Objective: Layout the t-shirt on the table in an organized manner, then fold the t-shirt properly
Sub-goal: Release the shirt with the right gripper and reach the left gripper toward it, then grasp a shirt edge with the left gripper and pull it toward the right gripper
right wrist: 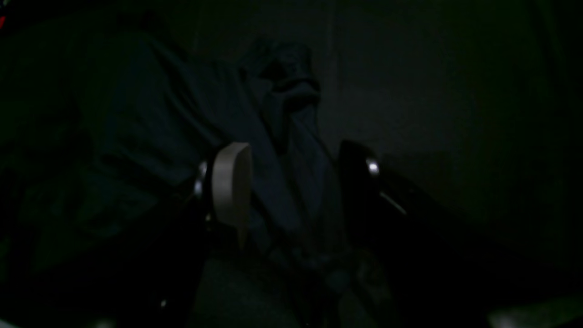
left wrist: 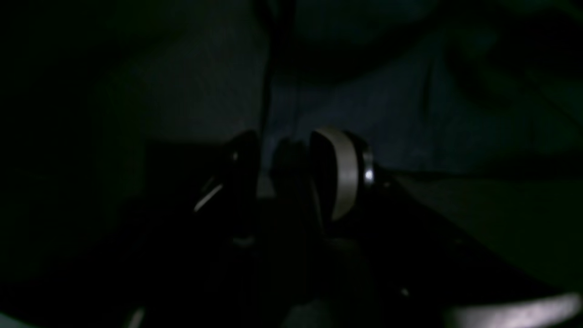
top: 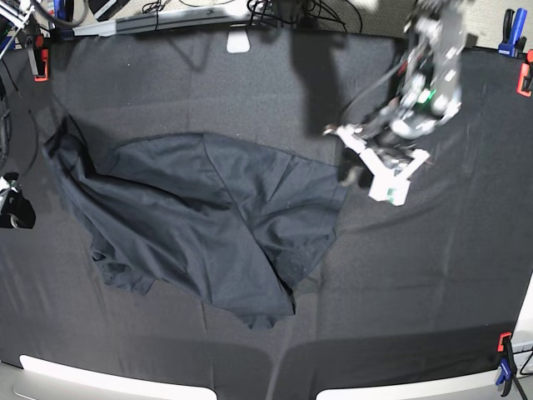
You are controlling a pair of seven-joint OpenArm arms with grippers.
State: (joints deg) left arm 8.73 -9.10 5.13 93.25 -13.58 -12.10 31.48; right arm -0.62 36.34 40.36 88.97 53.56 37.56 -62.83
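The dark navy t-shirt (top: 208,217) lies crumpled and partly spread on the black table (top: 416,292), left of centre. My left gripper (top: 366,179) hovers at the shirt's right edge. In the left wrist view its fingers (left wrist: 341,173) stand apart, open (left wrist: 287,150), with bluish shirt cloth (left wrist: 364,109) beyond; a dark shape sits between them that I cannot make out. My right gripper (top: 12,208) shows only partly at the far left edge, beside the shirt's left side. In the right wrist view it is open (right wrist: 296,168), and a ridge of shirt fabric (right wrist: 282,118) runs loose between the fingers.
Red clamps (top: 37,65) (top: 525,79) and a blue clamp (top: 508,33) grip the back corners; another clamp pair (top: 504,358) is at the front right. A white patch (top: 238,42) lies at the back edge, with cables behind it. The pale front edge (top: 108,379) runs along the bottom.
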